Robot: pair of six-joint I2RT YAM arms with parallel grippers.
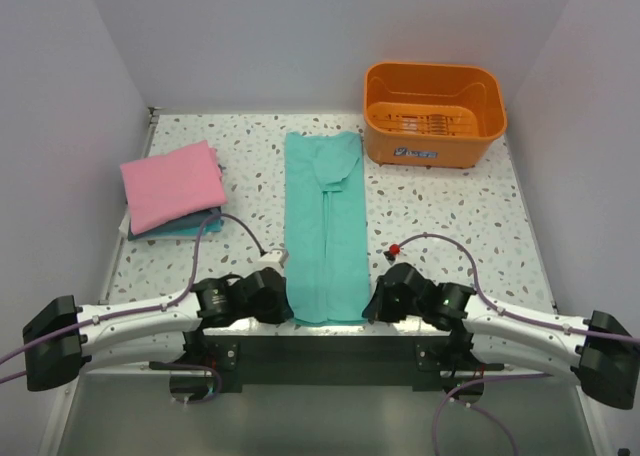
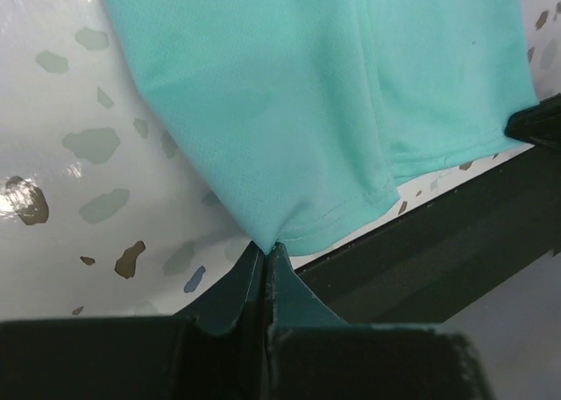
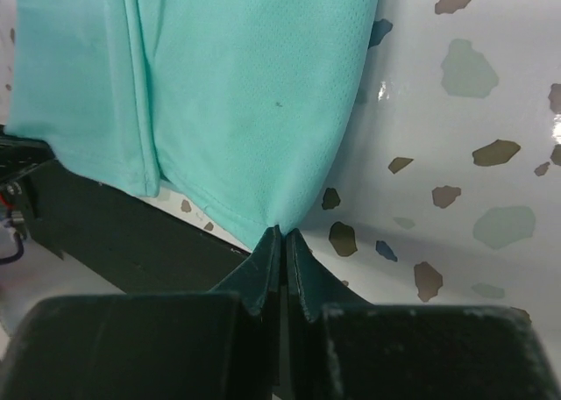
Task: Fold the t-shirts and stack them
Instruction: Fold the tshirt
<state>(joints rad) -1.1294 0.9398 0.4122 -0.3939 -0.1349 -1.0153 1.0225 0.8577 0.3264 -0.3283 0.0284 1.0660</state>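
A teal-green t-shirt [image 1: 324, 221] lies as a long narrow folded strip down the middle of the table, its hem at the near edge. My left gripper [image 1: 280, 298] is shut on the near left hem corner of the teal-green t-shirt [image 2: 289, 110]; the left gripper [image 2: 267, 246] pinches the cloth at its tips. My right gripper [image 1: 372, 302] is shut on the near right corner of the same t-shirt [image 3: 237, 93], cloth pinched at the right gripper [image 3: 282, 233]. A folded pink t-shirt [image 1: 172, 183] rests on a darker blue-teal t-shirt [image 1: 185, 225] at the left.
An orange plastic basket [image 1: 433, 112] stands at the back right. The table's dark front edge [image 2: 421, 233] runs just on the near side of both grippers. White walls close in the left, right and back sides.
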